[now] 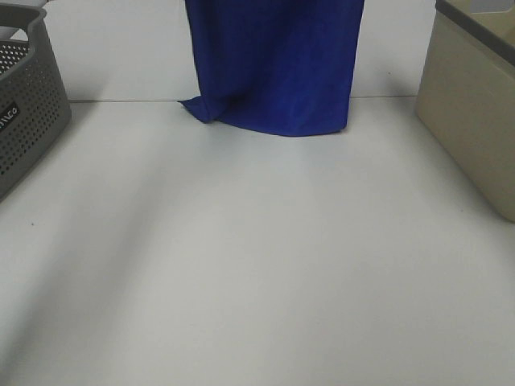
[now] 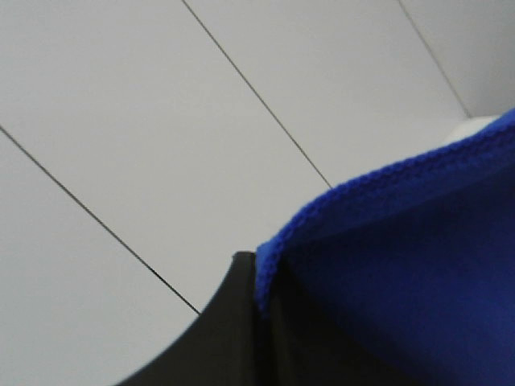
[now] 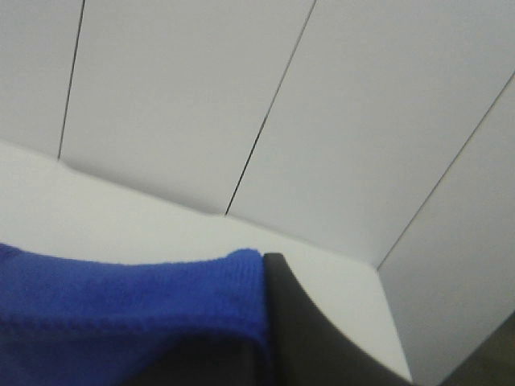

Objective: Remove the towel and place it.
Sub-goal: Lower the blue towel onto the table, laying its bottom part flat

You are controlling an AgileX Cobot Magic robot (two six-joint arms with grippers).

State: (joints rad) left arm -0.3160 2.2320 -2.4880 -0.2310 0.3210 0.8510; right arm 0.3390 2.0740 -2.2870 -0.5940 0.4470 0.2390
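Overhead, left gripper (image 2: 261,322) and right gripper (image 3: 269,338) each pinch the towel (image 1: 273,64); it hangs between grey basket (image 1: 28,112) and beige bin (image 1: 475,121), hem touching the table (image 1: 257,265).

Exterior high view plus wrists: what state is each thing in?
towel: hanging spread, lower edge down at the table.
left gripper: shut on the towel's edge.
right gripper: shut on the towel's edge.
grey basket: upright, contents not visible.
beige basket: upright, contents not visible.
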